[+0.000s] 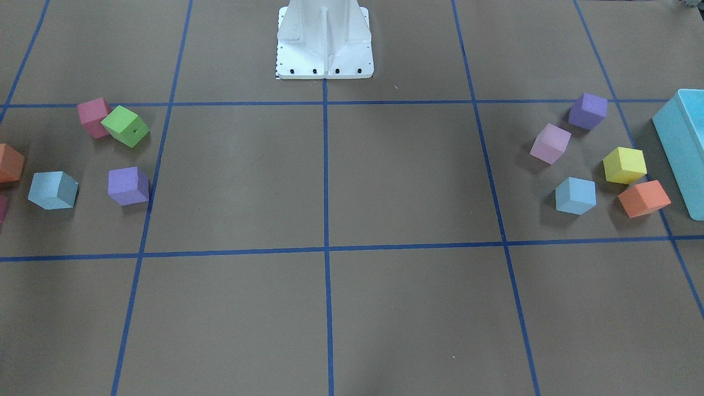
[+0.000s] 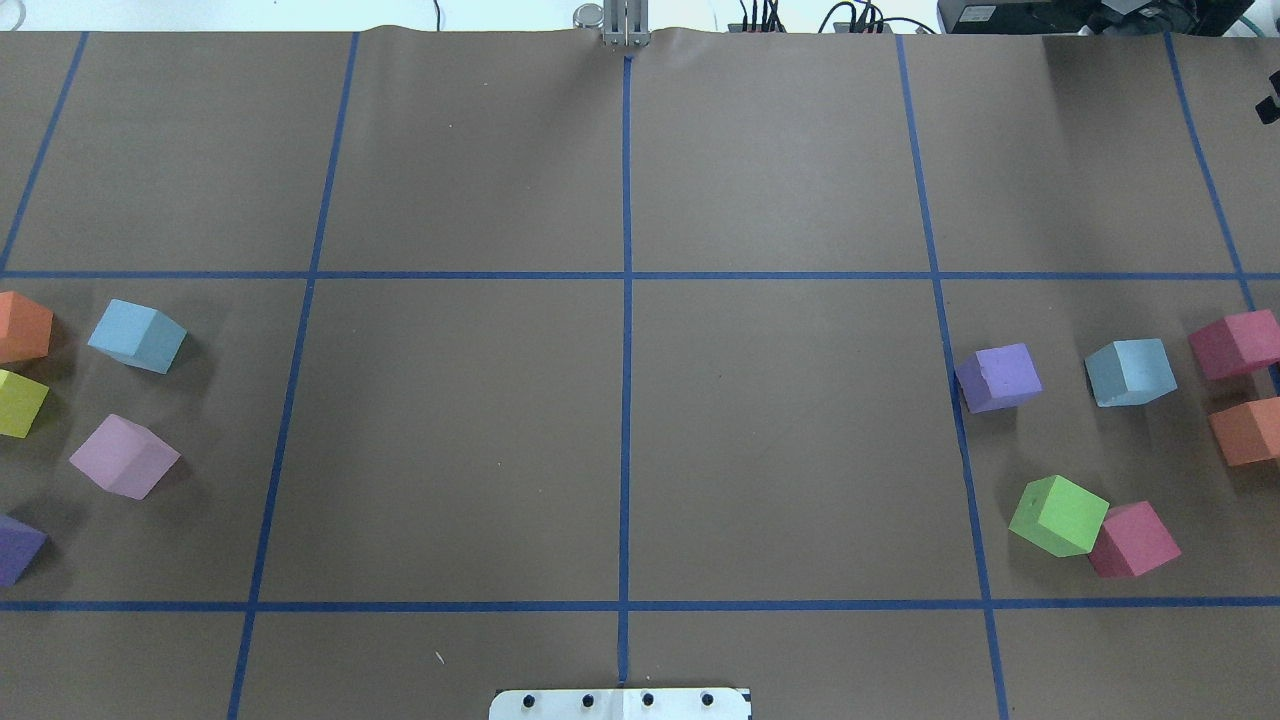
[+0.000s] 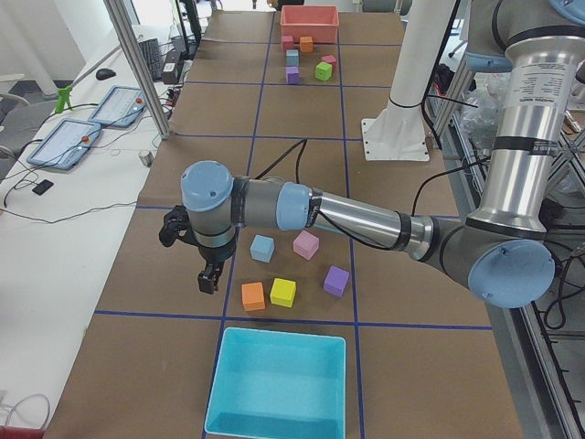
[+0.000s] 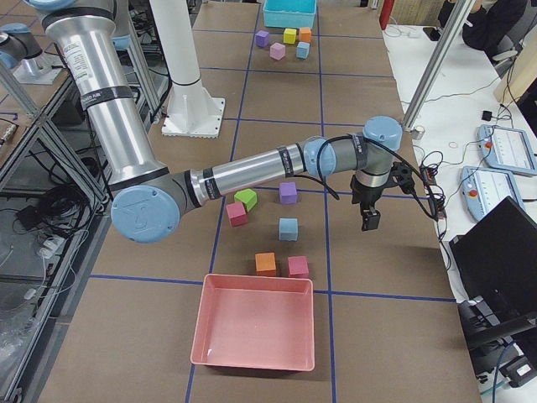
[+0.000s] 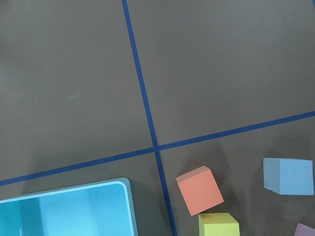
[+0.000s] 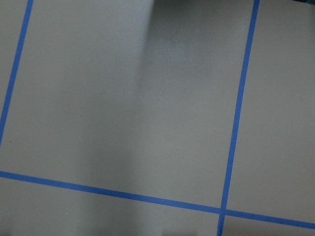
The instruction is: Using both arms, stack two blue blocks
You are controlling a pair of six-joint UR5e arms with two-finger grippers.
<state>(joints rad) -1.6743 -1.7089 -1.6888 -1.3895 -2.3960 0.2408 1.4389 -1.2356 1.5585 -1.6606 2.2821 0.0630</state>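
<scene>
1. At the far left of the overhead view: first blue block (image 2: 137,335), flat on the brown paper, apart from the orange cube (image 2: 22,326) and the pink cube (image 2: 124,456). Also visible at the lower right of the left wrist view.
2. Left gripper (image 3: 209,277): seen only from a side camera, hanging over bare table just beside the orange cube, not above the block. Wide open.
3. Probably light, soft foam with a faintly grippy skin. Best pinched gently across two opposite flat faces, low enough not to tip it. Sits cornerwise to the tape lines, so likely needing a wrist turn first.
4. In the middle of the view: two wide bare squares either side of the blue tape line (image 2: 626,400). Good room for stacking.
5. At the right: second blue block (image 2: 1131,372), between the purple cube (image 2: 998,377) and the red cube (image 2: 1235,343), touching neither.
6. Right gripper (image 4: 369,220): side view only, above bare table to the right of that block. Wide open.
7. Tightest room near the turquoise tray (image 3: 283,336) and the pink tray (image 4: 256,277) at the table's ends.
</scene>
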